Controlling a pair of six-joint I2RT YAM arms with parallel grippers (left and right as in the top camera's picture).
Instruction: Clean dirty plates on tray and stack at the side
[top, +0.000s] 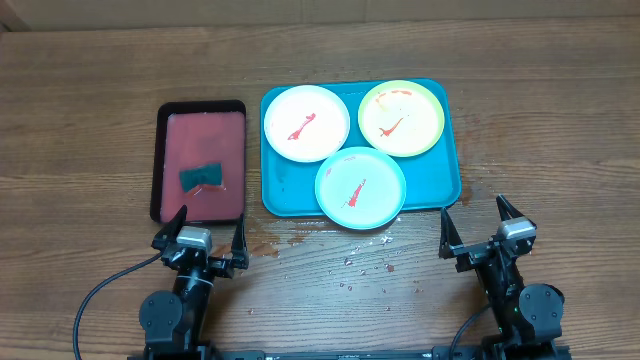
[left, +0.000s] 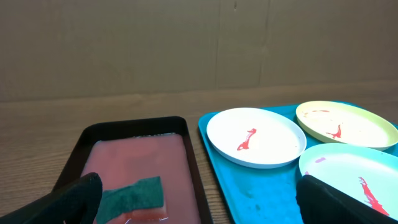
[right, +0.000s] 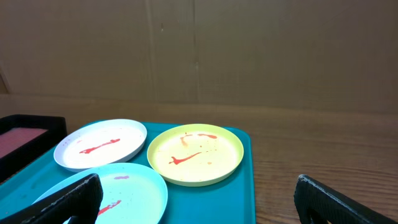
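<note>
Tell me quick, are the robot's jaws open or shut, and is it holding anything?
Left gripper: jaws open, holding nothing.
Right gripper: jaws open, holding nothing.

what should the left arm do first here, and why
Probably move the left pincer forward onto the green sponge in the black tray: it is open and empty, the sponge lies just ahead, and all three plates carry red smears.
</note>
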